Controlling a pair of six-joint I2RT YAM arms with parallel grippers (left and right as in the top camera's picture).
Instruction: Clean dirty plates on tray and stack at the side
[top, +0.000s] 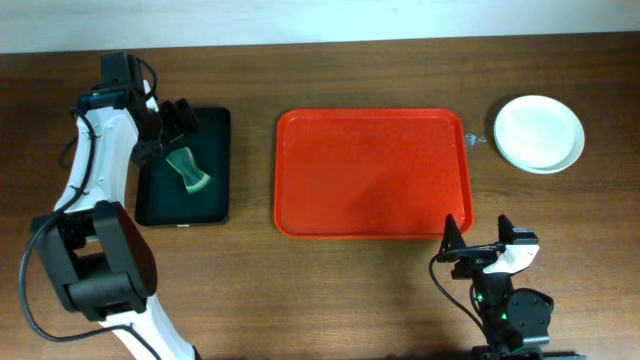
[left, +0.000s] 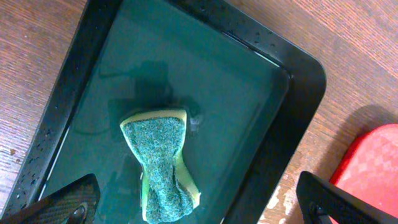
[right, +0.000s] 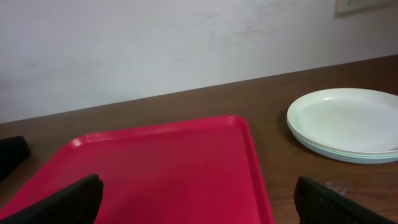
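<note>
The red tray (top: 372, 172) lies bare at the table's middle; it also shows in the right wrist view (right: 155, 174) and as a corner in the left wrist view (left: 373, 168). The plates (top: 539, 133) sit stacked to its right, white on top, with mint and blue rims below in the right wrist view (right: 345, 124). My left gripper (top: 178, 125) is open above a green and yellow sponge (left: 163, 163) lying in the black tray (left: 286, 130). My right gripper (top: 478, 238) is open and empty at the red tray's near right corner.
The black tray (top: 184, 168) holds shallow water, with the sponge (top: 187, 167) in it. A small water splash (top: 476, 139) marks the wood between the red tray and the plates. A pale wall stands behind the table.
</note>
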